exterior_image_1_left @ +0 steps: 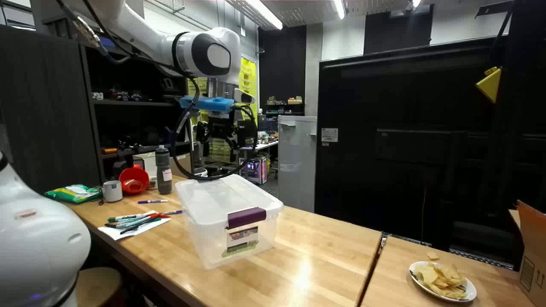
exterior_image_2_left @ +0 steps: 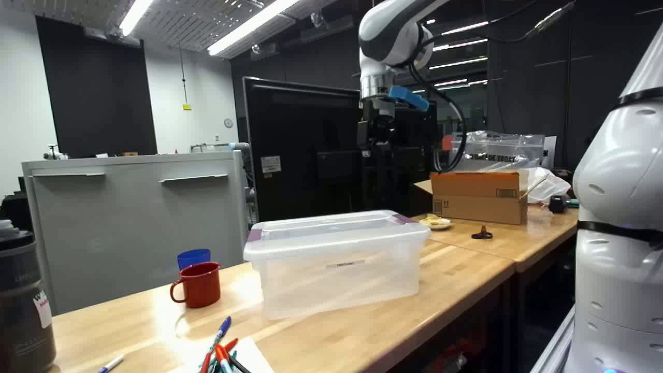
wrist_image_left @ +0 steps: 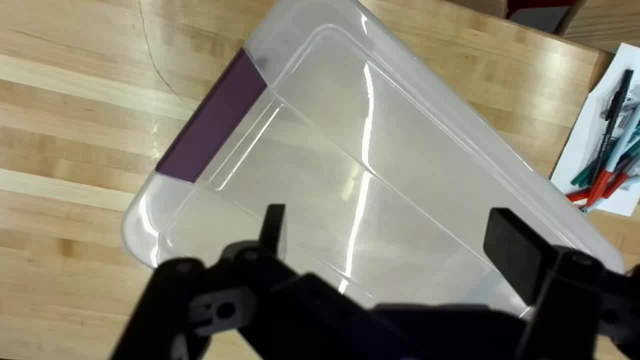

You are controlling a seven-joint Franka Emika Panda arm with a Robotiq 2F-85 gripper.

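A clear plastic storage box with a translucent lid and purple latches stands on the wooden table. The box shows in both exterior views and fills much of the wrist view. Its lid is on. A purple latch shows at one end, also in the wrist view. My gripper hangs above the box, apart from it, pointing down. It also shows in an exterior view. In the wrist view my gripper has its fingers wide apart with nothing between them.
Several markers lie on white paper beside the box. A bottle, white mug, red mug and blue cup stand nearby. Farther off are a plate of chips, scissors and a cardboard box.
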